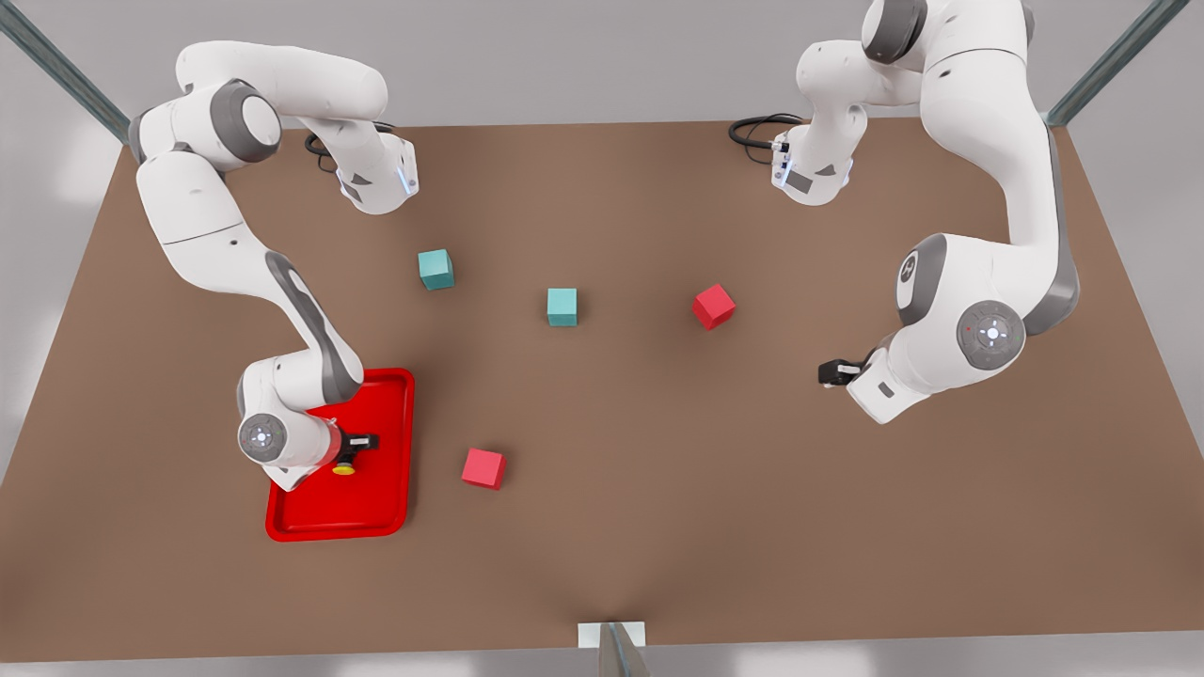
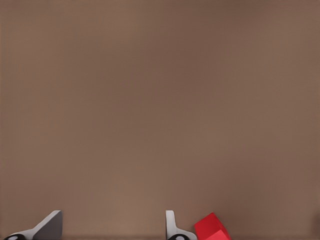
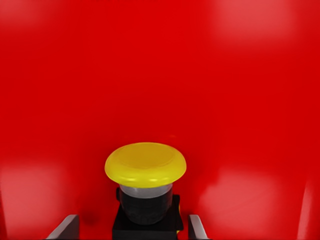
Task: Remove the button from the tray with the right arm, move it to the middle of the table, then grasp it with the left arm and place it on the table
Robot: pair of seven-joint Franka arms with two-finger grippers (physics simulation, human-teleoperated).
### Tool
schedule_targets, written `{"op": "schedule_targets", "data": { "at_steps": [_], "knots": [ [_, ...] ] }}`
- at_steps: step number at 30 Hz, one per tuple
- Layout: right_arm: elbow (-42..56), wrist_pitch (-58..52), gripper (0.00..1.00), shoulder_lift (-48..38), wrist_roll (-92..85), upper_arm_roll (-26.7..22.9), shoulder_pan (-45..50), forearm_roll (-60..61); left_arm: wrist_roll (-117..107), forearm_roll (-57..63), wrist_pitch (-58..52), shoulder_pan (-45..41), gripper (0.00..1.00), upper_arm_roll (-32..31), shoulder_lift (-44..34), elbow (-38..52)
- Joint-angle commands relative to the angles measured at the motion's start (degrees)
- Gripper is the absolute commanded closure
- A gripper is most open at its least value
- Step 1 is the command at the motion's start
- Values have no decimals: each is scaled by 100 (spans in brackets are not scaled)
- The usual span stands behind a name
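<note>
Right gripper (image 1: 356, 449) straddles button (image 1: 343, 467) in tray (image 1: 376, 508); left gripper (image 1: 828, 373) waits.

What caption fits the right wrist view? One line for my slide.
Right gripper, fingers open, straddles the yellow-capped button on the red tray.

Brown table (image 1: 658, 451) with a tray and four cubes.
The red tray (image 1: 376, 512) lies near the front view's left edge; two teal cubes (image 1: 435, 269) (image 1: 562, 307) and two red cubes (image 1: 714, 307) (image 1: 483, 468) sit well apart, apparently flat.
</note>
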Motion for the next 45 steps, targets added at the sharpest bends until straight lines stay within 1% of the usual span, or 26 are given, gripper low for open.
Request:
{"op": "schedule_targets", "data": {
  "at_steps": [1, 2, 3, 5, 6, 8, 9, 12, 14, 18, 19, 20, 21, 24, 25, 28, 29, 30, 32, 38, 39, 40, 41, 42, 44, 45],
  "knots": [
    [-1, 22, 15, -8, 40, 104, -84, -37, -26, 6, 1, 0, 0, -1, -6, 5],
    [-10, 30, 18, -8, 40, 121, -119, -81, -26, 6, 1, 0, 0, -1, -6, -3],
    [-10, 21, 27, -8, 40, 121, -119, -81, -26, 6, 1, 0, 0, -1, -6, 6],
    [-10, 21, 39, -17, 40, 121, -119, -81, -26, 6, 1, 0, 0, -1, -6, 6],
    [-10, 21, 50, -17, 49, 139, -128, -81, -26, 6, -7, 0, 0, -1, -6, -3],
    [-1, 21, 58, -17, 49, 148, -128, -81, -26, 6, -7, 0, 0, -10, -15, -3],
    [-1, 21, 64, -17, 49, 139, -119, -81, -26, -3, -7, 0, 0, -10, -15, 6],
    [-1, -23, 66, -70, 40, 165, -128, -72, -26, 6, -7, 0, 0, -1, -15, 6],
    [-1, -84, 66, -201, 49, 341, -260, -54, -26, 6, -16, 0, 0, -1, -32, 6],
    [-2, -1024, 66, -843, 329, 736, -269, 33, -26, 6, -25, 0, 0, -1, -41, 6],
    [69, -1182, 66, -1027, 339, 737, -58, 437, -26, 6, -34, 0, 0, -1, -50, 6],
    [376, -1516, 65, -1063, 435, 588, 495, 710, -26, 6, -43, 0, 0, -1, -50, -3],
    [745, -1798, 65, -1054, 778, 219, 1163, 991, -26, 6, -51, 0, 0, -1, -59, -3],
    [1519, -1930, 64, -931, 1384, -1899, 3799, 2713, -26, 6, -60, 0, 0, -1, -67, -3],
    [1765, -1956, 64, -738, 1560, -2497, 4529, 3197, -26, 6, -51, 0, 0, -1, -59, -3],
    [2784, -1965, 63, 202, 2254, -3516, 5926, 4260, -26, 6, -51, 0, 0, -1, -59, -3],
    [3065, -1956, 63, 623, 2342, -4069, 6445, 4874, -26, 6, -43, 0, 0, -1, -50, -3],
    [3233, -1912, 63, 888, 2544, -4404, 6814, 5306, -26, 6, -34, 8, 0, -1, -50, -3],
    [3417, -1842, 62, 1116, 2738, -4414, 7141, 5632, -26, 6, -34, 8, 0, -1, -41, -3],
    [4217, -1657, 60, 1890, 2747, -4343, 7299, 6054, -26, 6, -16, 0, 0, -1, -32, -3],
    [4340, -1649, 59, 2031, 2747, -4361, 7299, 6080, -26, 6, -16, 0, 0, -1, -32, -3],
    [4340, -1648, 46, 2031, 2738, -4352, 7299, 6080, -26, 6, -16, 0, 0, -1, -32, -3],
    [4340, -1648, 44, 2040, 2738, -4370, 7299, 6080, -26, 6, -16, 0, 0, -1, -32, -3],
    [4340, -1648, 0, 2075, 2712, -4396, 7290, 6080, -26, 6, -16, 0, 0, -1, -32, -3],
    [4279, -1692, 0, 1873, 2712, -4431, 7246, 6010, -26, 6, -7, 0, 0, -1, -24, -3],
    [4191, -1719, 0, 1443, 2703, -4449, 7246, 5905, -26, -3, -7, -9, 0, -1, -15, 6]
  ]
}}
